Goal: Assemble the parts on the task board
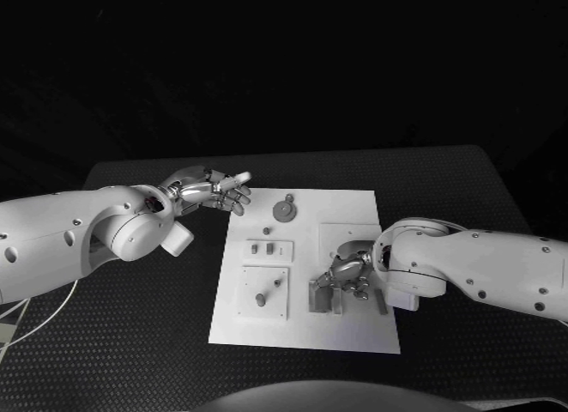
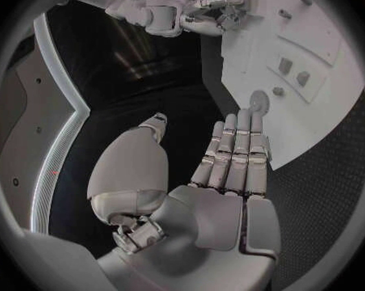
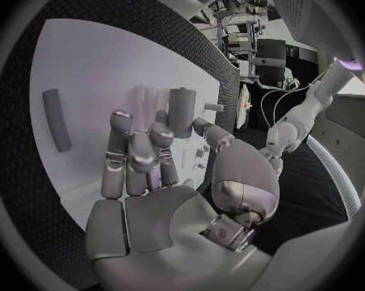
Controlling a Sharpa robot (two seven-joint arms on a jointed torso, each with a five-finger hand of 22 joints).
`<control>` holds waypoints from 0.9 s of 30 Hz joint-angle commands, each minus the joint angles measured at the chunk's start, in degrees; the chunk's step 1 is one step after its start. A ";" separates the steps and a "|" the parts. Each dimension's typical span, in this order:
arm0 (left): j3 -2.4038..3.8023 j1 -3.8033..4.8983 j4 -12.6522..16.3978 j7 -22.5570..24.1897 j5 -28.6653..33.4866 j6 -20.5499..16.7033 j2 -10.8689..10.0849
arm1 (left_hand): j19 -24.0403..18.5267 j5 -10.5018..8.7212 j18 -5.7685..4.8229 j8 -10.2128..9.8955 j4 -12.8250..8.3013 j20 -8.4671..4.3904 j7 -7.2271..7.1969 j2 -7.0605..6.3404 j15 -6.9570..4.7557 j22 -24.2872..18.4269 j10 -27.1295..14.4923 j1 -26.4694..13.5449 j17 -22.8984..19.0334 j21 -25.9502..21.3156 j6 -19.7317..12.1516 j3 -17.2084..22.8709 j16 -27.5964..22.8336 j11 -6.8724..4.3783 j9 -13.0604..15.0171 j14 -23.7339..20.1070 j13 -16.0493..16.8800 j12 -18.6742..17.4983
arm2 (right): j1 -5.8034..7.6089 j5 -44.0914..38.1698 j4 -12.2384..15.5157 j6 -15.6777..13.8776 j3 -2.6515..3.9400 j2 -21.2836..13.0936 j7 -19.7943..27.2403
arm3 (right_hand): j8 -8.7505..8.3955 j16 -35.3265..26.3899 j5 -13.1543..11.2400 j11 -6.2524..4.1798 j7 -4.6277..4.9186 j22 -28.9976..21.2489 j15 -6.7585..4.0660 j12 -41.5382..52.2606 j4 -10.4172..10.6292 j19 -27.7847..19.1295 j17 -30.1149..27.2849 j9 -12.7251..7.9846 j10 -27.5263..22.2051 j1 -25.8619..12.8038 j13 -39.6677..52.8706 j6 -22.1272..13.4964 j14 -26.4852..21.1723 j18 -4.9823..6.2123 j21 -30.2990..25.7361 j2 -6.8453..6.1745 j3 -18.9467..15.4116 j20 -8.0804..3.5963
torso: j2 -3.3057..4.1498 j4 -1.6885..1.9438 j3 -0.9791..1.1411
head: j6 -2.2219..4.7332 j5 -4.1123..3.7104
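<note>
Lying flat in the middle of the black table, the white task board runs with its long axis away from the robot. Carrying several small grey parts: a round disc-shaped part toward the far edge, just beyond the left hand's fingertips; two small upright parts side by side on a raised plate further in; a small peg on a square plate nearer the robot.

Resting over the board's right side, the right hand, fingers bent down among the grey parts there. Seen from the right wrist: fingers curled partway, tips touching or just beside a grey cylinder lying on its side, its long axis along the board; cannot tell whether actually gripped. Well apart from the hand, a grey bar lying flat on the white surface.

Hovering just off the board's far left corner, the left hand, open and holding nothing. From the left wrist: fingers straight and side by side, thumb apart, pointing toward the disc-shaped part, above the dark table and not touching the board.
</note>
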 commanded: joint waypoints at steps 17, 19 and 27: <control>0.02 0.04 0.16 0.02 -0.30 1.22 -0.03 | -0.18 -0.18 0.33 0.36 0.06 -0.05 1.54 -0.65 -0.05 -0.07 -0.14 -0.13 0.13 0.40 -0.38 0.57 -0.32 -0.12 0.09 -0.36 -0.09 0.12 | -0.35 -1.29 -0.19 -0.35 -0.11 0.02 0.43 | -0.92 -0.31 -7.13 0.62 0.69 1.19 0.67 -0.34 2.56 -0.74 0.12 0.08 -1.24 -2.17 0.19 -1.43 -0.70 0.44 0.13 -2.87 -3.86 0.02 | 0.00 -0.02 0.03 | -0.11 0.16; 0.02 0.04 0.14 -0.01 -0.30 1.22 -0.04 | -0.18 -0.18 0.33 0.36 0.06 -0.05 1.54 -0.65 -0.05 -0.07 -0.14 -0.13 0.13 0.40 -0.38 0.58 -0.32 -0.12 0.09 -0.36 -0.09 0.13 | -0.35 -1.29 -0.16 -0.55 -0.11 -0.04 0.73 | -0.81 -0.33 -14.94 0.35 0.51 1.03 0.48 -0.36 2.46 -0.94 0.16 0.28 -1.33 -1.02 0.21 -1.40 -0.85 0.69 -0.01 -2.81 -3.07 -0.47 | 0.00 -0.03 0.02 | -0.10 0.15; 0.02 0.04 -0.09 0.02 -0.31 1.24 0.01 | -0.16 -0.18 0.33 0.38 0.05 -0.05 1.53 -0.60 -0.06 -0.07 -0.12 -0.13 0.17 0.41 -0.37 0.66 -0.32 -0.13 0.11 -0.34 -0.09 0.13 | -0.33 -2.14 1.01 -1.70 -0.10 -1.66 3.30 | -0.70 -0.23 -14.90 0.23 0.42 0.99 0.32 -0.20 2.90 -0.63 0.22 0.47 -1.07 0.45 0.24 -1.28 -0.66 0.69 0.10 -2.51 -1.78 -0.74 | -0.02 -0.01 0.03 | 0.11 0.14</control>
